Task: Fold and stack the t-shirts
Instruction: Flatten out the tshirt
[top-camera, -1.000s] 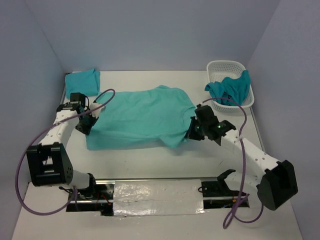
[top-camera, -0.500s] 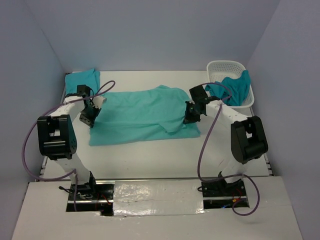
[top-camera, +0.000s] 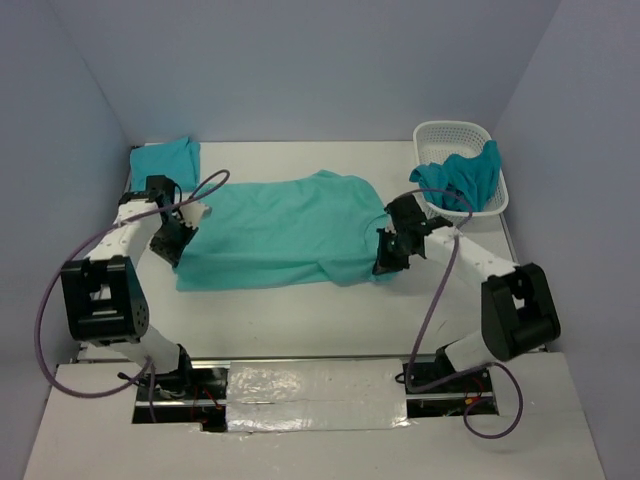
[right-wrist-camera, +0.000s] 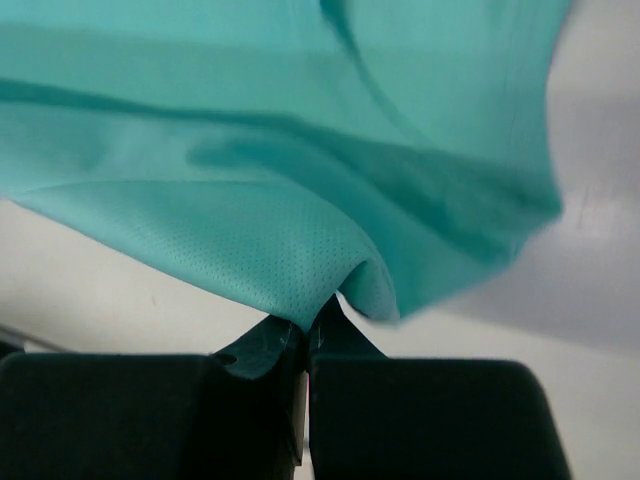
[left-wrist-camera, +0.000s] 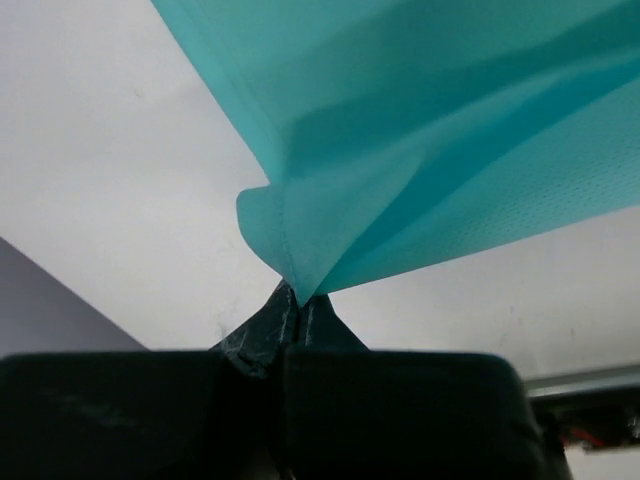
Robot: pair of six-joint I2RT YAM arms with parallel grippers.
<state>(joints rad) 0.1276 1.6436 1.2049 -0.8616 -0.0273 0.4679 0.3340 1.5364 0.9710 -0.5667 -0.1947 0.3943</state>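
Two grippers clamp opposite ends of the spread t-shirt [top-camera: 280, 232] on the table [top-camera: 300, 320].

From above, the teal shirt lies mostly flat at mid-table, with the left gripper [top-camera: 176, 244] at its left edge and the right gripper [top-camera: 388, 256] at its right edge, beside a sleeve. Only this view takes in a folded t-shirt [top-camera: 167, 162] at the far left corner and a crumpled t-shirt [top-camera: 462, 178] spilling over the rim of the white lattice basket [top-camera: 452, 133] at the far right. The overhead view is too coarse to show the grips, but the wrist cameras show them. The left jaws are pinched tight on a hemmed corner of the cloth. The right jaws are clenched on a bunched fold of finely perforated fabric, and the shirt fans away from each.
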